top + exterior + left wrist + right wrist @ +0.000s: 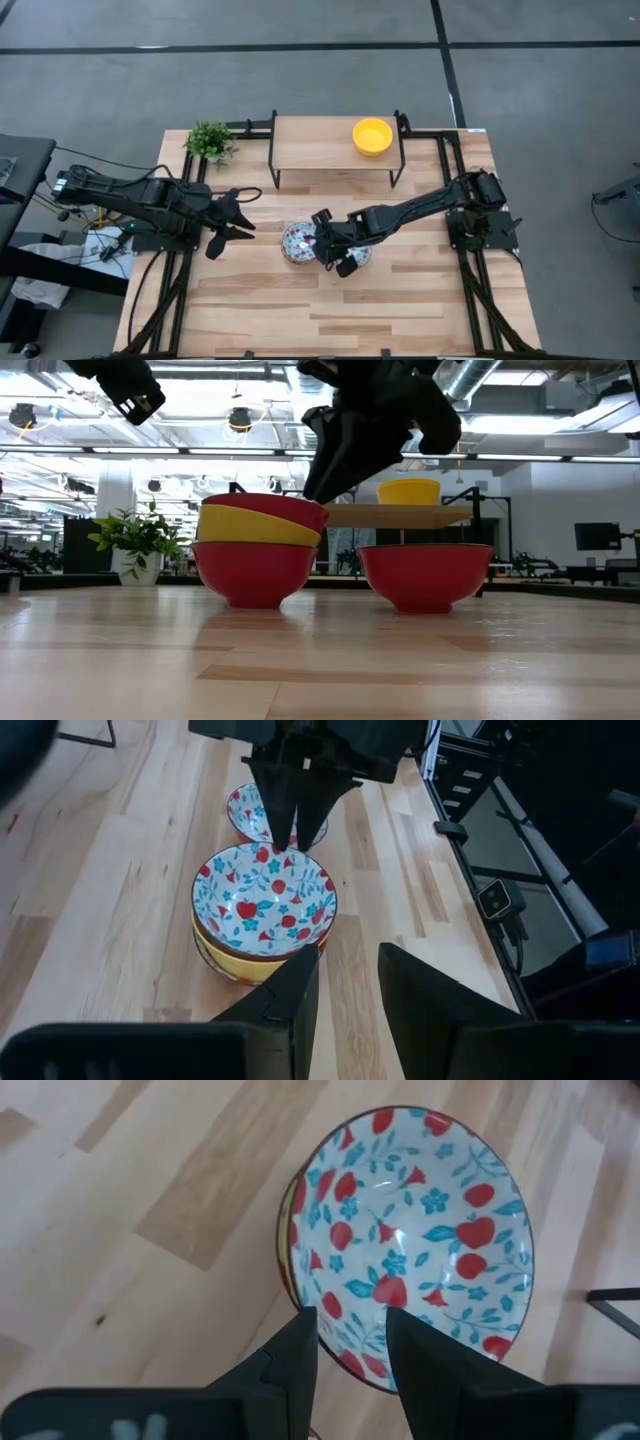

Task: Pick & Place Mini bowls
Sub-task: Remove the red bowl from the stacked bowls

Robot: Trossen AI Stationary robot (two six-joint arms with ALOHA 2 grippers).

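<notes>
Near the middle of the pale wooden bench [400, 310], our right pincer [322, 240] hangs over a stack of small round bowls. The top bowl, white inside with a red-and-blue floral pattern and red outside [265, 901], sits tilted in a plain yellow bowl [258, 526], which rests in a red-walled bowl [252, 572] at the bottom. In the right wrist view the top bowl's near rim lies just ahead of our two dark fingers [297, 1355], which stand a narrow gap apart with nothing between them. In the left wrist view the same fingers point down at the far rim of that bowl; whether they touch it we cannot tell.

A second patterned bowl [357, 254] stands by itself just beside the stack, under the right arm's wrist. A third task bowl, plain yellow [372, 136], sits well apart on the raised wooden shelf [320, 146] at the back.

Our left pincer [240, 214] waits on the other side of the stack, near it, fingers narrowly parted and holding nothing.

We judge the right arm the nearer one: the top bowl lies directly below its pincer, so a rim grasp would call for a short descent with one finger inside the wall and one outside.
</notes>
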